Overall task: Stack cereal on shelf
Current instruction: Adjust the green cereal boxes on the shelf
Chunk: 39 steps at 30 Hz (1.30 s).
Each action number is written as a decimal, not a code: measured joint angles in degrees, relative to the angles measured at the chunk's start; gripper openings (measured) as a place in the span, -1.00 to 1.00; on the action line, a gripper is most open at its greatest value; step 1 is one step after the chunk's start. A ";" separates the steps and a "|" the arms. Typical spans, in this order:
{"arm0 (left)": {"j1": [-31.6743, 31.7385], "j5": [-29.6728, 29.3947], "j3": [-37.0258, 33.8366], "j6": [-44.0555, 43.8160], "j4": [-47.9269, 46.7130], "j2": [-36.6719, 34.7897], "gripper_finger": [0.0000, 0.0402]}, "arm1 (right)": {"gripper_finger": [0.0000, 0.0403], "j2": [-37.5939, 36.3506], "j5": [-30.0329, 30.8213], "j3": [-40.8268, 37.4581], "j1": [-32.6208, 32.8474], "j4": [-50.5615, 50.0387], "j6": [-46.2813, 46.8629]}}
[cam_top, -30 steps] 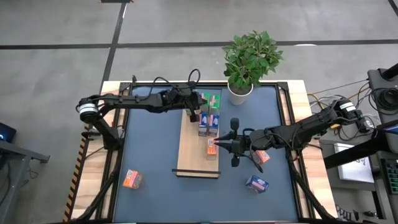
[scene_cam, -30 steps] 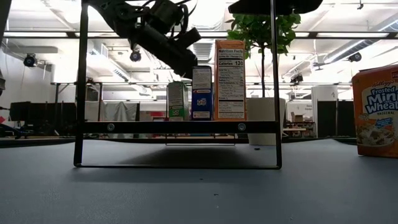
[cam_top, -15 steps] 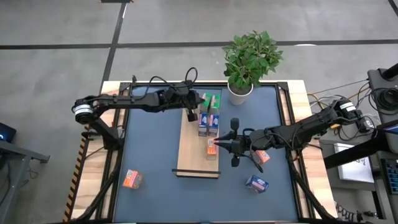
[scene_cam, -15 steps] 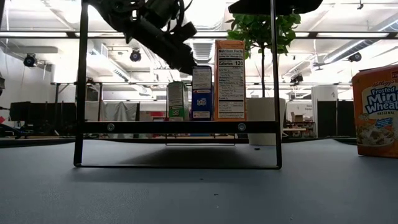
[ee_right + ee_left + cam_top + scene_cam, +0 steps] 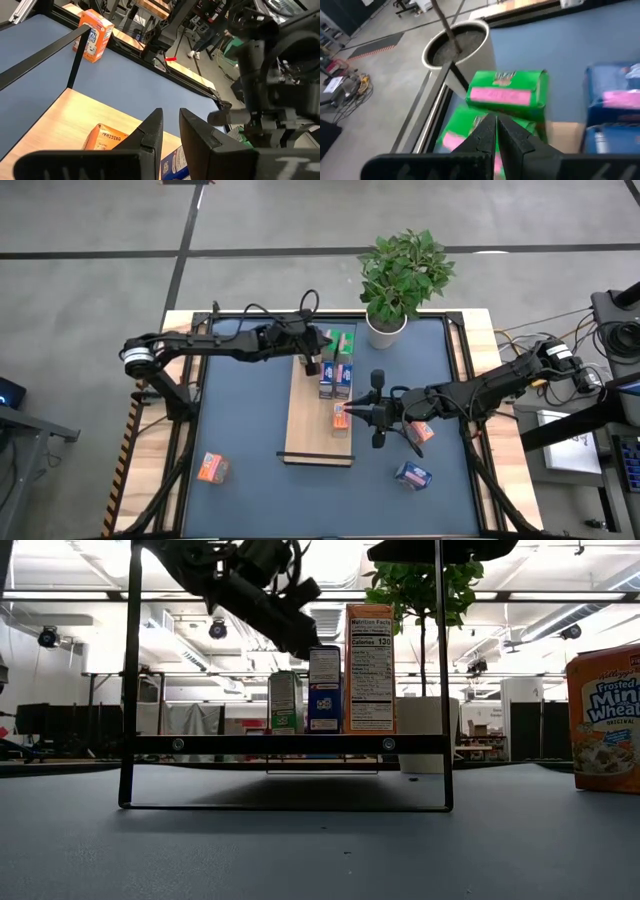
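High view: the left gripper, fingers pressed together and empty, hangs over the far end of the shelf, just beside two green cereal boxes and the blue-purple pair. The right gripper hovers just above an orange cereal box on the shelf's right edge. Three more boxes lie on the table.

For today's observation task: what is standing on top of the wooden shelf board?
On the shelf stand green, blue-purple and orange cereal boxes. The left gripper covers part of the row, so the exact count stays uncertain.
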 joint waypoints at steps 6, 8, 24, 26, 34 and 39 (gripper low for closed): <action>0.00 -3.96 0.00 0.00 0.79 1.83 -1.00 | -0.73 0.00 -0.02 0.00 0.00 0.01 0.00; 0.00 -5.26 0.00 -0.28 0.72 2.14 -1.00 | -0.73 0.00 -0.01 0.00 0.00 -0.01 0.00; -0.98 -6.70 0.00 -10.44 -0.37 2.21 -1.00 | -0.73 0.00 0.00 0.00 0.00 -0.08 -0.02; -1.21 -6.76 0.00 -11.17 -0.42 2.21 -1.00 | -0.73 0.00 0.02 0.00 0.00 -0.08 -0.02; -1.84 -11.61 0.00 -13.84 -0.75 2.21 -1.00 | -0.73 0.00 0.02 0.00 0.00 -0.08 0.00; -2.22 -11.82 0.00 -15.49 -0.96 2.21 -1.00 | -0.73 0.00 0.02 0.00 0.01 -0.10 0.02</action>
